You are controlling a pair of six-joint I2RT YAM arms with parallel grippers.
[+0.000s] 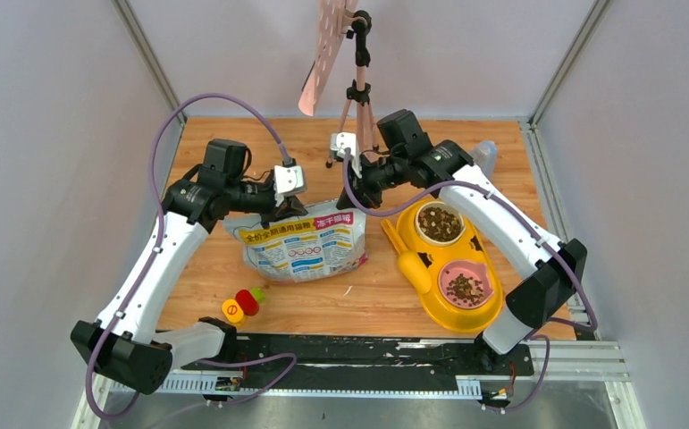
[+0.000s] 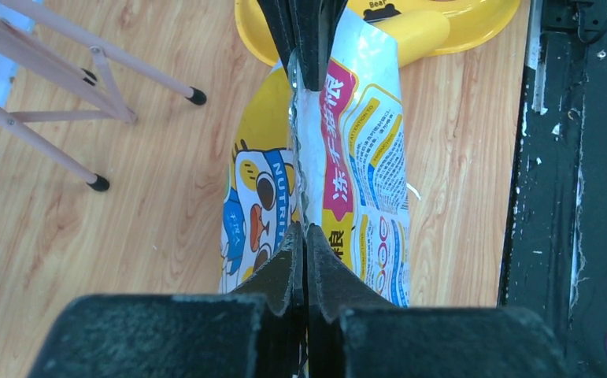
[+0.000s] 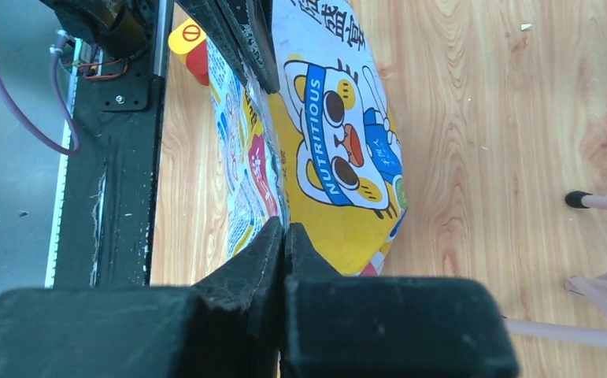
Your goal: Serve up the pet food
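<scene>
The pet food, dark-brown kibble, fills a white bowl [image 1: 440, 222] and a pink bowl [image 1: 465, 286], both set in a yellow feeder [image 1: 439, 308]. A printed pet-food bag [image 1: 300, 250] stands on the wooden table between the arms. My left gripper [image 1: 289, 213] is shut near the middle of the bag's top seam, and my right gripper [image 1: 358, 201] is shut on the right end. In the left wrist view my left gripper [image 2: 306, 228] pinches the bag [image 2: 363, 157]. In the right wrist view my right gripper [image 3: 284, 227] pinches the bag [image 3: 339, 142] too.
A yellow scoop [image 1: 407, 259] lies against the feeder's left side. A pink tripod [image 1: 356, 98] with a perforated board stands at the back. Small red, yellow and green pieces [image 1: 240, 304] sit near the front left. A black rail [image 1: 358, 353] runs along the near edge.
</scene>
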